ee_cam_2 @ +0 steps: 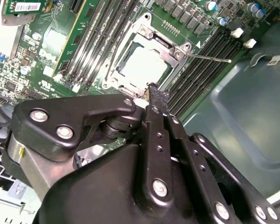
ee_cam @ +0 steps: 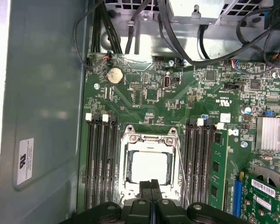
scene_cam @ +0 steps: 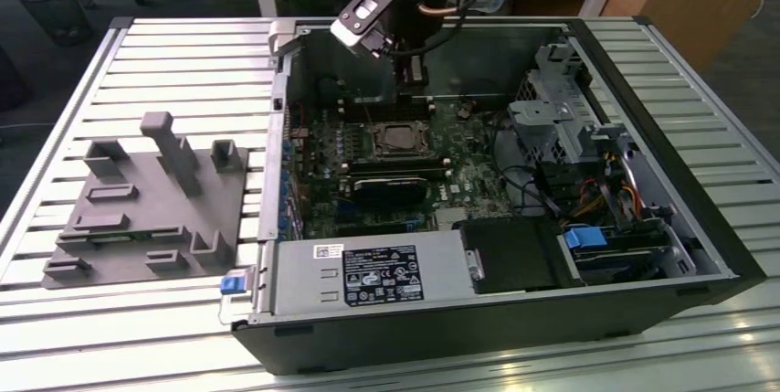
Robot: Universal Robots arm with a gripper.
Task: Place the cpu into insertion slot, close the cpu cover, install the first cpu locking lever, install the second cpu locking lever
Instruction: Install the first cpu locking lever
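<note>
The cpu (ee_cam: 149,167) lies flat in the slot (scene_cam: 396,139), its pale metal top showing in both wrist views. The cover (ee_cam: 151,135) is down over it, framing the chip through its window. In the second wrist view a thin lever (ee_cam_2: 210,58) juts out from one corner of the cover over the memory slots (ee_cam_2: 203,70); it looks unlatched, though the angle makes that hard to judge. The gripper (ee_cam: 151,185) hangs just above the edge of the cover, its fingers pressed together with nothing between them. Whether the tip touches the frame I cannot tell. All of this sits on the green motherboard (ee_cam: 144,98) inside an open black case (scene_cam: 682,227), which rests on a slatted table (scene_cam: 159,63) beside a grey fixture (scene_cam: 146,200).
</note>
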